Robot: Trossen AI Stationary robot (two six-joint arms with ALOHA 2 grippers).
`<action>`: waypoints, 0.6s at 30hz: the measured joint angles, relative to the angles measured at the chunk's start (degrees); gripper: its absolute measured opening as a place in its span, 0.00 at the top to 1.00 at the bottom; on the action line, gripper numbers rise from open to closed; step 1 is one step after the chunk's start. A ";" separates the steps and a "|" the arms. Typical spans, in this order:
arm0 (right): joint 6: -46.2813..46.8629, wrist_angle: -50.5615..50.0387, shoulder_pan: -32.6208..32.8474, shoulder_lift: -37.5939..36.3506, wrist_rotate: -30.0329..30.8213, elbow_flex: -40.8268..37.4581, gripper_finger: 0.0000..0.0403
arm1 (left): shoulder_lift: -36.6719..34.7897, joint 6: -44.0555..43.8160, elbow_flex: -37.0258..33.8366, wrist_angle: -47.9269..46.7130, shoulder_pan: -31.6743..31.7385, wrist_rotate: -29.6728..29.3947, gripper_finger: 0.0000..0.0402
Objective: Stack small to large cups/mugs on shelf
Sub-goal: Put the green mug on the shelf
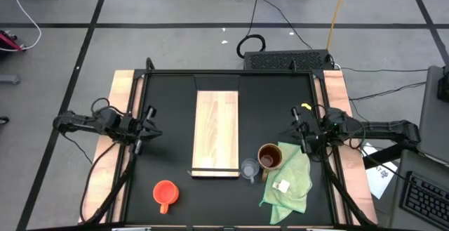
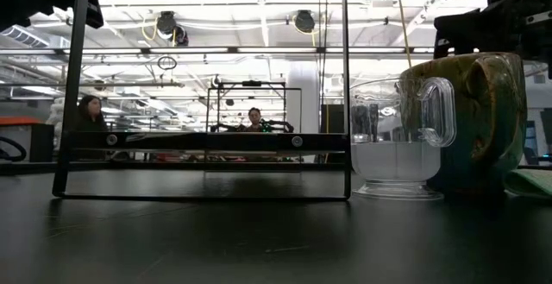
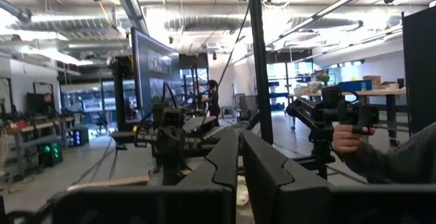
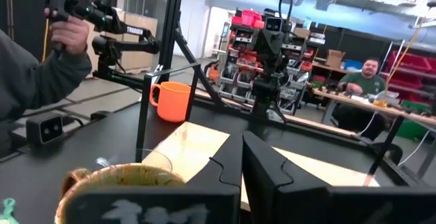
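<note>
The light-wood shelf board [image 1: 216, 129] lies flat mid-table, its dark strip [image 1: 214, 171] at the near end. The small clear glass cup [image 1: 250, 168] [image 2: 392, 146] stands upright just off the board's near right corner. The brown mug [image 1: 269, 156] [image 2: 479, 120] stands beside it, at the edge of the light green cloth [image 1: 289, 180]. The orange-red mug [image 1: 165, 194] [image 4: 170, 101] stands upright near the table's near left. My left gripper [image 1: 153, 129] [image 3: 240, 139] hovers shut left of the board. My right gripper [image 1: 297, 128] [image 4: 242, 142] hovers shut right of it, beyond the brown mug.
A black frame of upright posts [image 2: 73, 85] borders the table. Wooden side strips [image 1: 123, 90] run along the left and right edges. The wrist views show a person's hand [image 3: 351, 139] on a handle beyond the table. Bare black tabletop lies between the orange-red mug and the board.
</note>
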 joint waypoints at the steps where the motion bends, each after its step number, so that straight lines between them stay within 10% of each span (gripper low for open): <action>1: -0.29 0.07 0.00 0.00 -0.01 0.00 1.00 | 0.00 0.31 0.00 0.44 0.00 0.00 0.94; 9: 4.95 5.43 0.00 0.06 -0.02 0.06 0.97 | -0.02 0.98 0.02 0.80 0.00 -0.02 0.94; 18: 8.60 5.62 0.04 5.58 3.33 5.21 0.69 | -0.01 0.41 0.02 -0.31 0.00 -0.04 0.94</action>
